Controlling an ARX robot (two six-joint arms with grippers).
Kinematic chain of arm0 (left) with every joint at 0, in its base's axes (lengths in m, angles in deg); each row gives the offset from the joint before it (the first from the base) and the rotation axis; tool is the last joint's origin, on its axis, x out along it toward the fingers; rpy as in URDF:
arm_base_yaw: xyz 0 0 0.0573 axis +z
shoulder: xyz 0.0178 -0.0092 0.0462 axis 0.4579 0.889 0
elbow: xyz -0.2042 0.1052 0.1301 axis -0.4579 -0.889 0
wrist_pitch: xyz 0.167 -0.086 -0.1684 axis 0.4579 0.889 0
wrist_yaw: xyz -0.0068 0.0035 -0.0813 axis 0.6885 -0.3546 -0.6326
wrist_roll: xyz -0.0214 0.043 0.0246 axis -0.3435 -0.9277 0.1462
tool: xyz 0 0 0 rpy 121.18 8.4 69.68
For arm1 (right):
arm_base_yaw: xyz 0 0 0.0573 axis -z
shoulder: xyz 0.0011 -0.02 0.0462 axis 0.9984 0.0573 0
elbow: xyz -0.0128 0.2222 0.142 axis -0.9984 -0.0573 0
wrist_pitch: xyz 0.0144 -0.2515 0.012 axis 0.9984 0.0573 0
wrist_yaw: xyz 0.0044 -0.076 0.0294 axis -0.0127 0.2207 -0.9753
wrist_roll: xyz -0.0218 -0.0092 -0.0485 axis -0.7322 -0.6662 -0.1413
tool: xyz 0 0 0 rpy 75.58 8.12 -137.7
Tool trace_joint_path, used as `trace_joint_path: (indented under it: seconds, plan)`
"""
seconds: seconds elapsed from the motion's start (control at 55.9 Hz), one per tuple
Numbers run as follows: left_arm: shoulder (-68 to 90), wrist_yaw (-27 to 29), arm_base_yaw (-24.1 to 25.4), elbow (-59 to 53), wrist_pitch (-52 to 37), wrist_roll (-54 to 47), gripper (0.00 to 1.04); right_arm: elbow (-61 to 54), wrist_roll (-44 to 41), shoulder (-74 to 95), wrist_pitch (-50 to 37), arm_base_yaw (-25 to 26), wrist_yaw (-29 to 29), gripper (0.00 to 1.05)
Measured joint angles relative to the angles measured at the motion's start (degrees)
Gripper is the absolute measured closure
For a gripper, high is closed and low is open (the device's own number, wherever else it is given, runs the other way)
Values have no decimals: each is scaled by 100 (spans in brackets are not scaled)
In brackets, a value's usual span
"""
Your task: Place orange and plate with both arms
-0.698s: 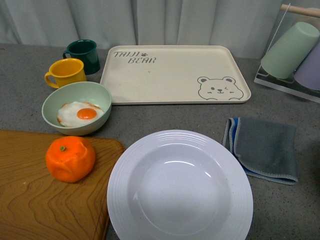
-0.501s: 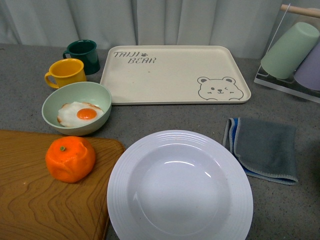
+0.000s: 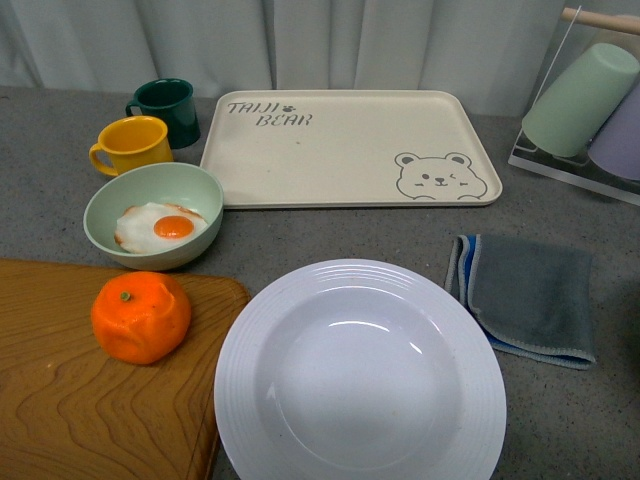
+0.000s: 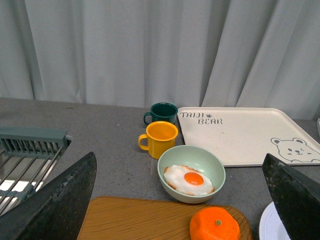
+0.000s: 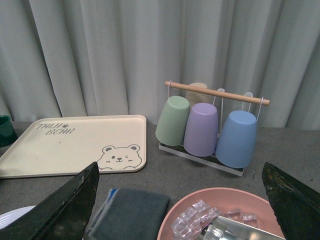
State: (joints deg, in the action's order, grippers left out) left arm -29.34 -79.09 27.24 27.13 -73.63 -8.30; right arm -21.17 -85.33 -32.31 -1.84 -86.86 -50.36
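Front view puts the plate (image 3: pixel 360 385) nearest, flat on the table (image 3: pixel 300 235), with its left rim meeting the edge of the board (image 3: pixel 50 400). Whether it rests on that edge I cannot tell. The low, wide rim is the likeliest trouble. A finger coming down on it could tip or skate the plate instead of getting under it, and a push to the left would jolt the board. The orange (image 3: pixel 140 317) sits on the board just beside the plate. It is round and lumpy, so an off-centre pinch could send it rolling toward the bowl (image 3: pixel 108 200) with the egg (image 3: pixel 165 227) close behind. The tray (image 3: pixel 340 150) beyond lies bare, well apart from both.

Neither arm shows in the front view. In the left wrist view the left tool (image 4: pixel 178 160) is spread wide and holds nothing. The orange (image 4: pixel 215 227) lies ahead of it, within the span of its fingers (image 4: pixel 55 200) and touching neither. The right tool (image 5: pixel 180 167) is also wide and empty. Only a sliver of the plate (image 5: pixel 12 215) shows there, outside its span on the tray's side, so it looks not yet lined up.
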Motion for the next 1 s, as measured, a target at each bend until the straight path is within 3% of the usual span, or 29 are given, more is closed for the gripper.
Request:
trace_joint_path:
  seconds: [0.68,0.752,1.002]
  plan:
    - [50,131,-48,24,85,11,7,0,2,2,0,0,0,9]
    - [590,774,-245,251,645,39,7,0,2,2,0,0,2,9]
    - [3919,140,-544,970,-494,588,7,0,2,-2,0,0,-2,9]
